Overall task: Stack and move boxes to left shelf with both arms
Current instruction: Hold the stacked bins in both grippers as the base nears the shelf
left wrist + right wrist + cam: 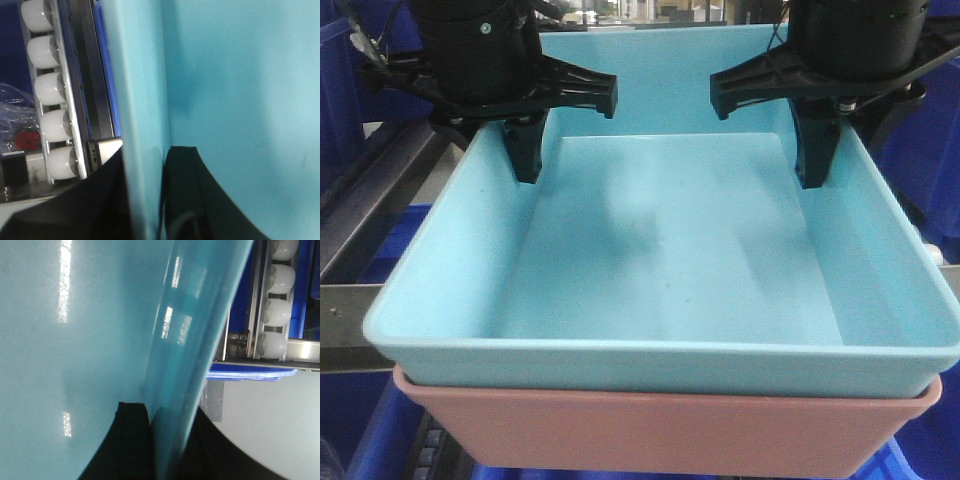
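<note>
**Holding the nested tubs by opposite side walls**

Each arm takes one side wall of the cyan tub [660, 260]. It sits nested in the pink tub [660, 430], its rim overhanging the pink rim along the near edge.

The left gripper [508, 150] is closed across the left wall — one finger inside the tub, the other outside. The left wrist view confirms dark fingers pressed on both faces of the cyan wall. The right gripper [840, 150] is clamped the same way on the right wall, and its wrist view shows the wall pinched between two fingers.

Reason for the grip: I judge that two opposed holds keep the stack level and stop it from yawing. One arm on a thin plastic wall could not do that. The walls are smooth, so the hold depends on squeeze alone.

I cannot tell whether either outer finger also catches the pink tub, nor whether the stack rests on anything below.

Position: the stack fills the front view, with dark blue bins [340, 90] beside and below it. White rollers [50, 90] run just beside the left wall, and a steel rail [345, 310] lies at lower left.

Stacking looks done, and I take the transfer onto the rollers to be the step in hand. Both arms must travel together — any lag would twist the wall.
</note>
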